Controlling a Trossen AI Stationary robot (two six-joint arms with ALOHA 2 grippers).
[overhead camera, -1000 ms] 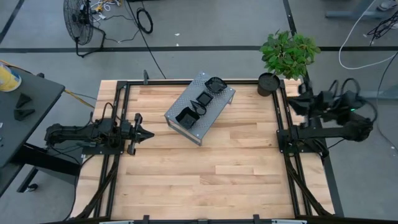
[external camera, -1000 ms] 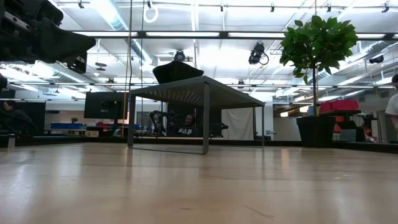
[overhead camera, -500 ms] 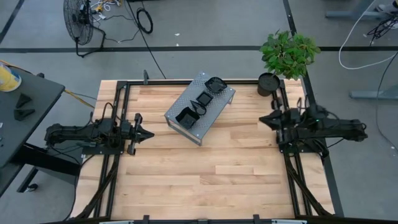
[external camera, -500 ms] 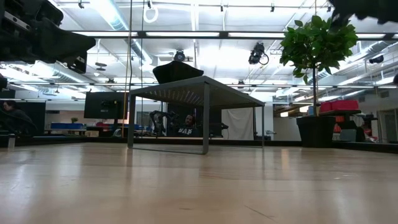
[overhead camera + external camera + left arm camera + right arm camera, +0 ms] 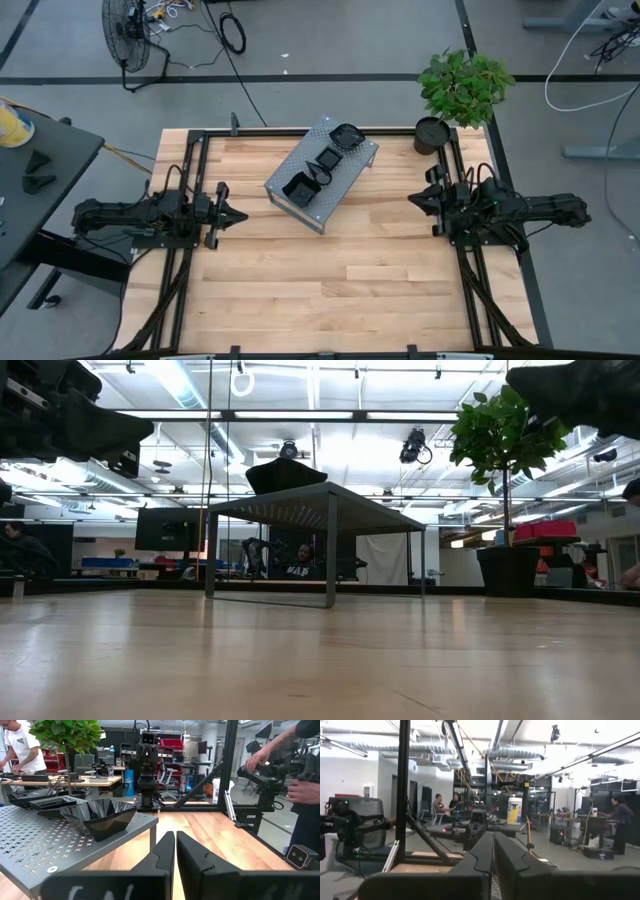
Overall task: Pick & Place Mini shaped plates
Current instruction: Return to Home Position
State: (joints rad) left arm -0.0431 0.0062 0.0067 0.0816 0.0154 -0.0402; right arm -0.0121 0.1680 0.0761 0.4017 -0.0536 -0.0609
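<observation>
left end effector (image 5: 240,215) clenched on nothing, over the bench's (image 5: 330,290) left edge, aimed right. the mini shaped plates (image 5: 327,158) sit in four groups on the grey perforated shelf (image 5: 325,198). their row follows its long axis, slanting from near-left to far-right; where each tip points i cannot tell. potted plant (image 5: 432,135) at the far-right corner. right end effector (image 5: 414,198) clenched, empty, aimed left.

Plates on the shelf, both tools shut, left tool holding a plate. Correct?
No. The left tool is shut but empty: the left wrist view shows nothing in its grip. The rest stands: plates on the shelf, right tool shut.
</observation>
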